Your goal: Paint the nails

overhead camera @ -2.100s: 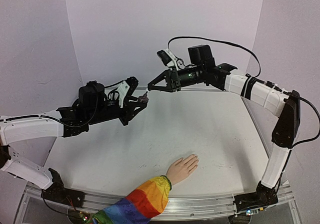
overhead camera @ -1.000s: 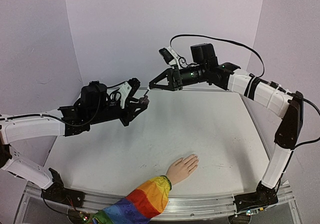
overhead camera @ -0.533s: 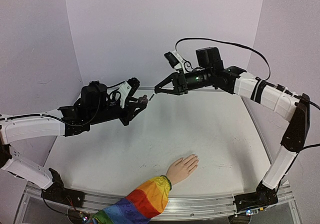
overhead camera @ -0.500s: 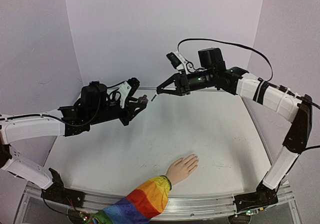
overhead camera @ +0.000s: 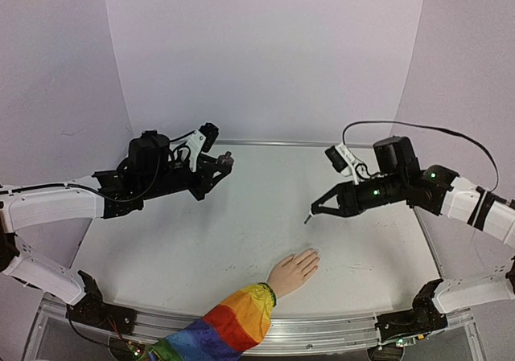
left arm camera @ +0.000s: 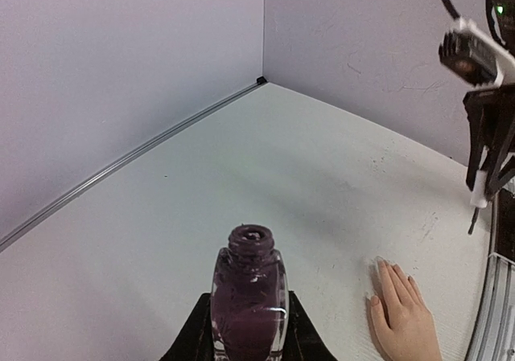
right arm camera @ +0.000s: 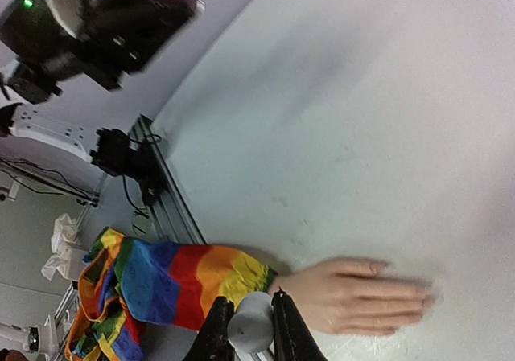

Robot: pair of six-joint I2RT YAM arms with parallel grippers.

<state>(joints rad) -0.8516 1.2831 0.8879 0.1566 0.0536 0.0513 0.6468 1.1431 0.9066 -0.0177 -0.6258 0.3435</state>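
Observation:
A pale mannequin hand (overhead camera: pixel 294 268) in a rainbow-striped sleeve (overhead camera: pixel 229 322) lies palm down at the table's front; its nails (left arm camera: pixel 380 263) are skin-toned and tiny. My left gripper (overhead camera: pixel 223 165) is shut on an uncapped bottle of dark purple polish (left arm camera: pixel 248 281), held upright above the table's far left. My right gripper (overhead camera: pixel 320 209) is shut on the brush's pale cap (right arm camera: pixel 251 329). The brush tip (overhead camera: pixel 306 218) hangs a little above and beyond the fingertips. The right wrist view shows the hand (right arm camera: pixel 362 297) blurred, just past the cap.
Purple walls close the table's back and sides. A metal rail (overhead camera: pixel 322 327) runs along the front edge under the sleeve. White tabletop (overhead camera: pixel 241 232) lies between the two arms.
My right arm has swung down and to the right from beside the bottle, carrying the brush to just above the hand's fingertips. The left arm and bottle have barely moved.

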